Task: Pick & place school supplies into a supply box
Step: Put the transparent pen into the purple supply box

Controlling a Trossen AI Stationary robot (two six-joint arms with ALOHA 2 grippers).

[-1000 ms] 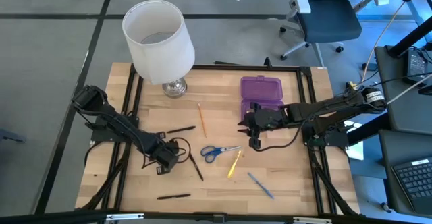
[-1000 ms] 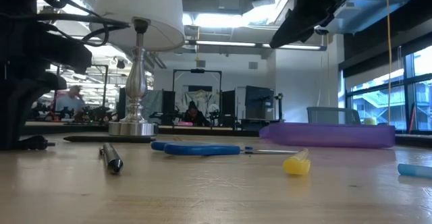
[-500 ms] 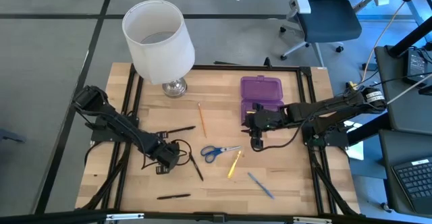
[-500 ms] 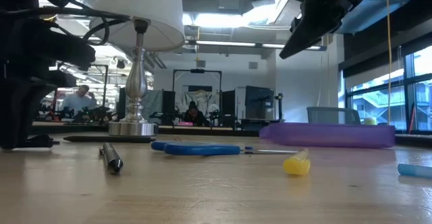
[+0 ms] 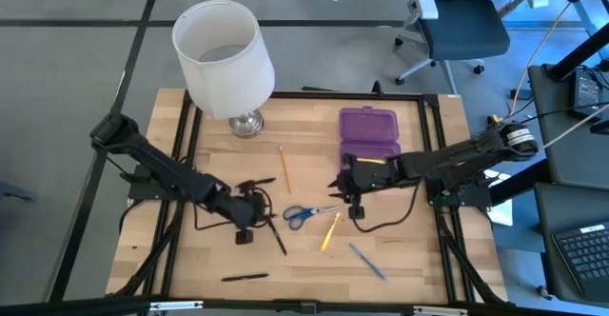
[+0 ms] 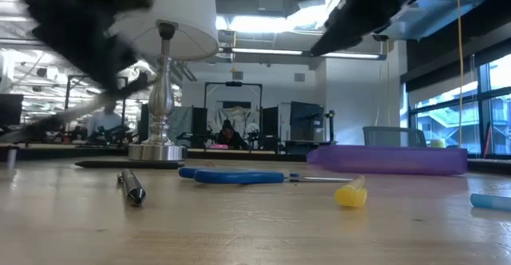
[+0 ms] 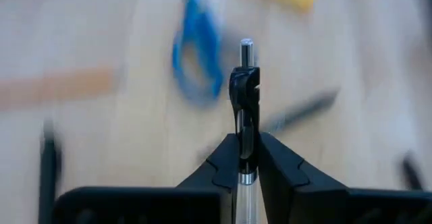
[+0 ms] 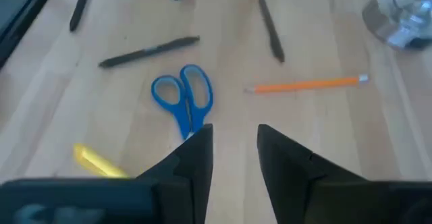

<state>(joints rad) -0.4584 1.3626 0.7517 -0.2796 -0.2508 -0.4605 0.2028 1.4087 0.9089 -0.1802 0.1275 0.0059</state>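
High view: wooden table (image 5: 400, 259) carrying a white lamp (image 5: 221, 54) at the far left and a purple supply box (image 5: 368, 135) at the far right, lid open. The left gripper (image 5: 249, 207) sits low over the middle of the table, just left of the blue-handled scissors (image 5: 306, 213). The right gripper (image 5: 348, 181) hangs just at the near end of the supply box. Loose items: an orange pencil (image 5: 284, 168) far of the scissors, a yellow pencil (image 5: 330, 231) right of them, a blue pen (image 5: 366, 261) near right, a black pen (image 5: 245, 278) at the near edge, another black pen (image 5: 277, 235) just near the left gripper. Low view: scissors (image 6: 231, 175), yellow pencil (image 6: 351, 193) and one black pen (image 6: 132, 186) lie flat on the table; the supply box (image 6: 391, 160) rests at the right. Left wrist view: left gripper (image 7: 244, 158) clamped tight on a thin black pen (image 7: 244, 96), which stands out beyond its fingers, scissors (image 7: 196, 52) blurred beyond. Right wrist view: right gripper (image 8: 233, 153) parted a little, holding nothing, over the scissors (image 8: 184, 97); the orange pencil (image 8: 307, 84) lies beyond.
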